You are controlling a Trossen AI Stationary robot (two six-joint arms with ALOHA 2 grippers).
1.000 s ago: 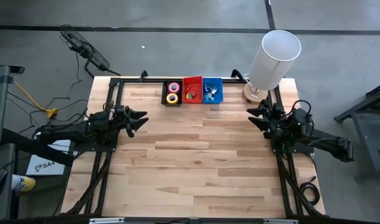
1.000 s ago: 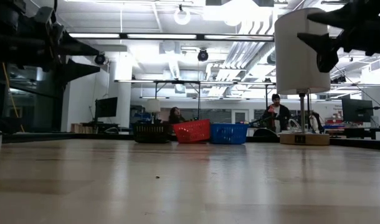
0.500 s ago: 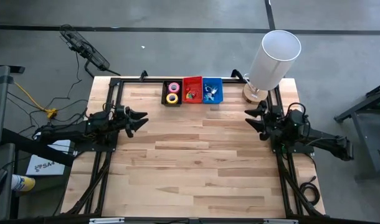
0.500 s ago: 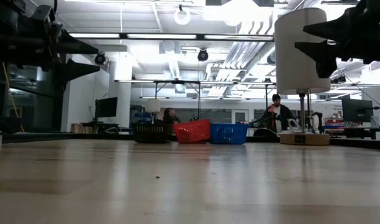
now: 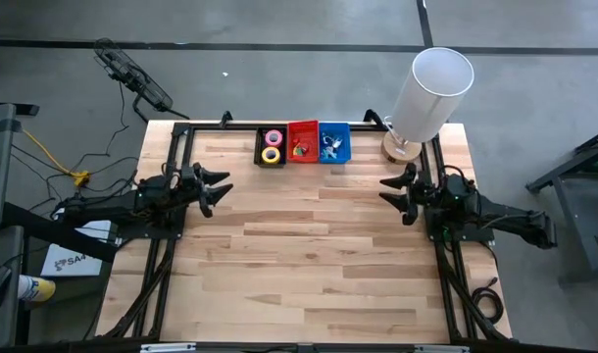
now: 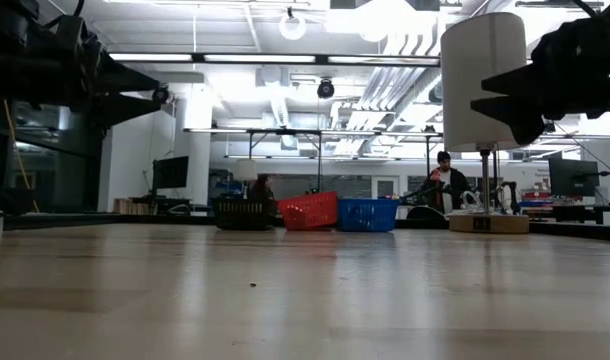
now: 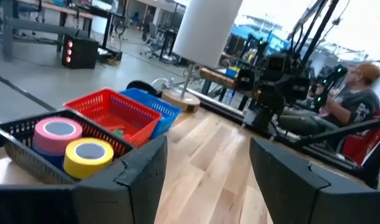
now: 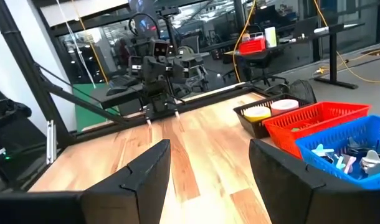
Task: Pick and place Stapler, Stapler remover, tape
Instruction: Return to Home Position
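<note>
Pink tape roll and yellow tape roll: flat, open centres up, touching side by side in black bin at table's far edge, pink toward edge, yellow toward table middle. Pale blue and pink stapler removers: loose heap in blue bin. Small red and green pieces: in red bin between the other two, shapes too small to tell.

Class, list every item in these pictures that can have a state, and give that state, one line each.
Left gripper: open, empty, over the wooden table's left side.
Right gripper: open, empty, over the table's right side.
Black mesh bin: holds a pink tape roll and a yellow tape roll, both lying flat.
Red mesh bin: holds small items, some red.
Blue mesh bin: holds small pale items.
White cylinder on a wooden base: upright.
</note>
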